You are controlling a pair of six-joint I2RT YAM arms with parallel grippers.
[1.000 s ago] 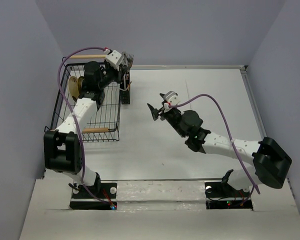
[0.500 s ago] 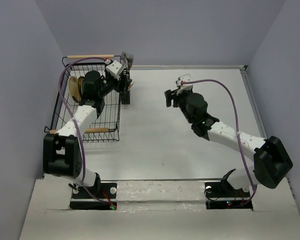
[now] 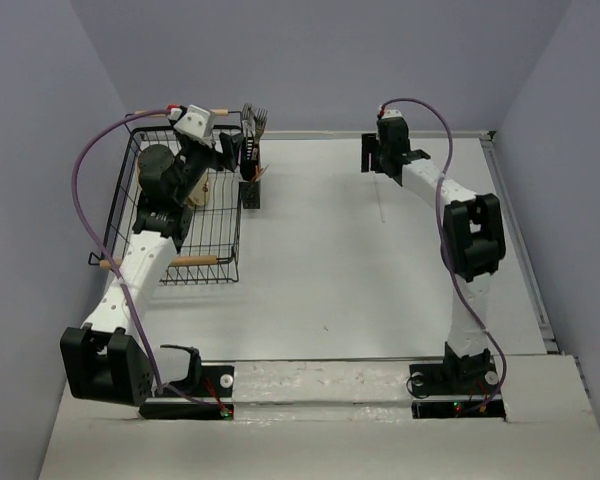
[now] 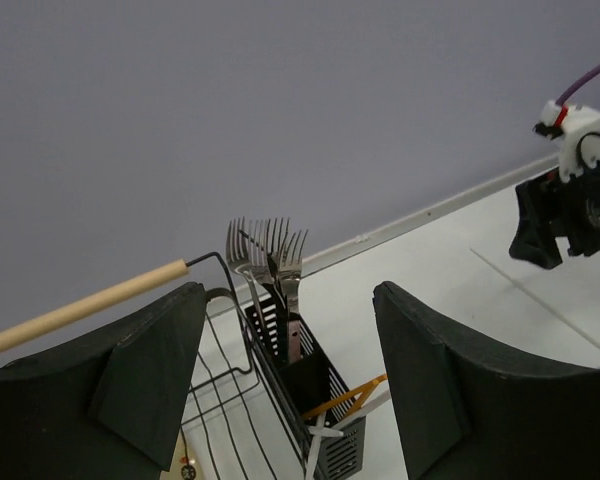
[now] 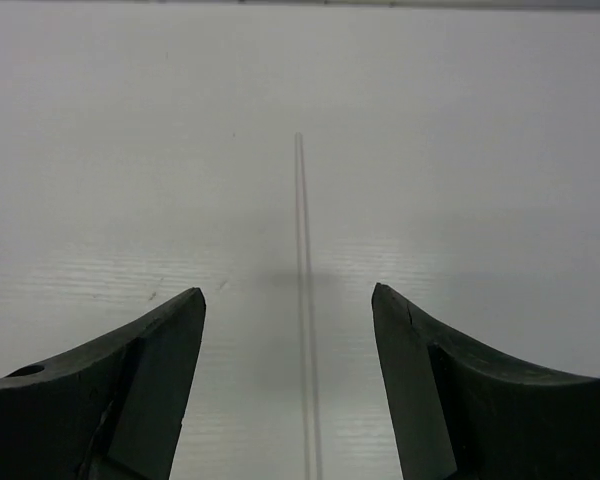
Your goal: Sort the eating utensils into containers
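Both arms are out along the far edge of the table (image 3: 360, 290), and neither is holding anything.

The dish rack (image 3: 205, 232) fills the far left corner. The caddy (image 4: 330, 440) stands against the rack's far right corner, with the forks (image 4: 268, 240) upright in it, tines up. An orange chopstick (image 4: 352, 393) pokes out low on its side. My left gripper (image 3: 228, 150) hovers just beside it with its jaws spread wide and empty. My right gripper (image 3: 380, 160) is near the far edge, also spread and empty, straddling a thin pale line (image 5: 302, 250). I can't tell whether that is a slim stick or a mark on the table. If it is a stick, I judge it light, stiff and lying flat, so likely to skid. I'd pinch across its middle.
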